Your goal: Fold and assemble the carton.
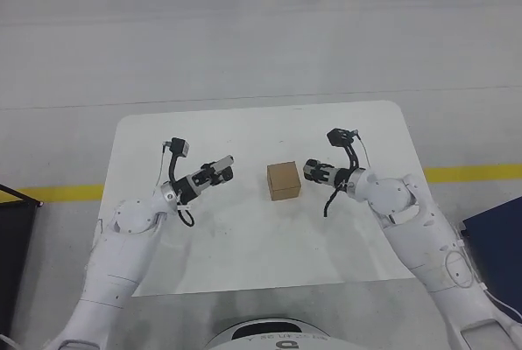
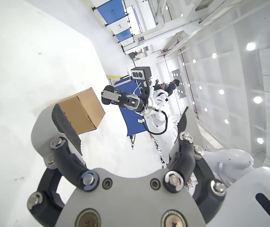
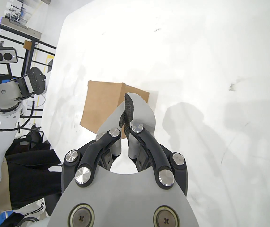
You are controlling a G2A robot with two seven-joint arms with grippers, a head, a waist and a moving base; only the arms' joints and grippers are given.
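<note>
A closed brown carton (image 1: 283, 180) stands at the middle of a scuffed white table (image 1: 243, 254). It sits between the left gripper (image 1: 228, 167), jaws spread wide, and the right gripper (image 1: 310, 169), jaws pressed together and empty. A yellow stripe (image 1: 59, 192) crosses the pale grey floor.

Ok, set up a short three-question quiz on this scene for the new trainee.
1. True or false: the carton lies flat and unfolded on the table.
2. Pick one. The right gripper is: A. open; B. shut on the carton; C. shut with nothing between its fingers.
3. Fill the blank: the left gripper, on the carton's other side, is ____.

Key:
1. False. It stands as a closed box.
2. C.
3. Open.
</note>
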